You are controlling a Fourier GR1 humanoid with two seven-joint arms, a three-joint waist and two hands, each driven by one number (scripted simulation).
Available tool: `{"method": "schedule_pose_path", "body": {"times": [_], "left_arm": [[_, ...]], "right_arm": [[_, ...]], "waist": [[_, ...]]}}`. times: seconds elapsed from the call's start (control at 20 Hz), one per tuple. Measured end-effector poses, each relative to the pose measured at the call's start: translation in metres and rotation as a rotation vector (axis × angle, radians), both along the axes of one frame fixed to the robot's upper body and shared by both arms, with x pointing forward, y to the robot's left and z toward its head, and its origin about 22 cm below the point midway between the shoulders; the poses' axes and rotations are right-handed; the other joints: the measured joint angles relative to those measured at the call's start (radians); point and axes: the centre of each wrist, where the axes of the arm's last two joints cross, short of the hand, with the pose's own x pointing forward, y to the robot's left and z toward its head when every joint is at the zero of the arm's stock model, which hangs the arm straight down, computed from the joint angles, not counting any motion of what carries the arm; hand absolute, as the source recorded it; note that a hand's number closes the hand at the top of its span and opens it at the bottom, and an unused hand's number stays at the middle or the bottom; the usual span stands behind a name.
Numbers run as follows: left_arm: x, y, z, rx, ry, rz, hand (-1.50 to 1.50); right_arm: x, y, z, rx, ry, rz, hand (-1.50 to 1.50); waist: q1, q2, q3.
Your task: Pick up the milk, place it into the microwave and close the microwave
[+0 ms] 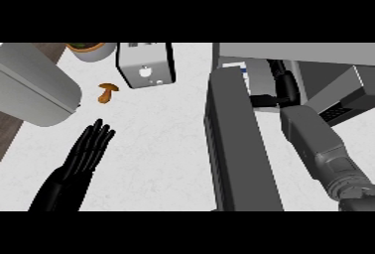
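While our right hand (284, 85), fingers open and clear of the milk (238, 70), reaches inside the microwave (307, 54), we have set it down upright, left hand (88, 149) flat-fingered.

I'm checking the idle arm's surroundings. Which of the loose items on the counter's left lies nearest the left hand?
The brown mushroom: it lies just beyond the left hand.

A kitchen, shown by the white speckled surface (161, 149) carrying a microwave (293, 64) with open door (238, 144), a toaster (147, 64) and a mushroom (107, 93).
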Motion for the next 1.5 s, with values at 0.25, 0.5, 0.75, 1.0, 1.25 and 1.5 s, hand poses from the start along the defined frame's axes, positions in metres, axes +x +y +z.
{"method": "schedule_pose_path", "body": {"times": [0.25,0.5,0.75,1.0,1.25,1.5], "left_arm": [[0.010,-0.008,-0.010,0.020,0.018,-0.067,-1.50],[0.022,-0.010,-0.017,0.079,0.046,-0.163,1.50],[0.035,-0.028,-0.029,0.139,0.052,-0.225,1.50],[0.047,-0.038,-0.042,0.168,0.077,-0.247,1.50],[0.061,-0.066,-0.048,0.271,0.103,-0.313,1.50],[0.061,-0.092,-0.072,0.327,0.144,-0.405,1.50]], "right_arm": [[-0.014,0.001,-0.022,0.074,0.012,0.058,-1.50],[-0.032,-0.008,-0.044,0.124,0.019,0.088,-1.50],[-0.044,-0.017,-0.056,0.132,0.017,0.111,-1.50],[-0.063,-0.036,-0.071,0.146,0.021,0.132,-1.50],[-0.080,-0.052,-0.078,0.137,0.021,0.158,-1.50],[-0.099,-0.065,-0.082,0.124,0.008,0.172,-1.50]], "waist": [[-0.021,-0.010,-0.001],[-0.047,-0.022,-0.002],[-0.064,-0.031,-0.004],[-0.083,-0.040,-0.005],[-0.102,-0.047,-0.006],[-0.111,-0.049,-0.005]]}}
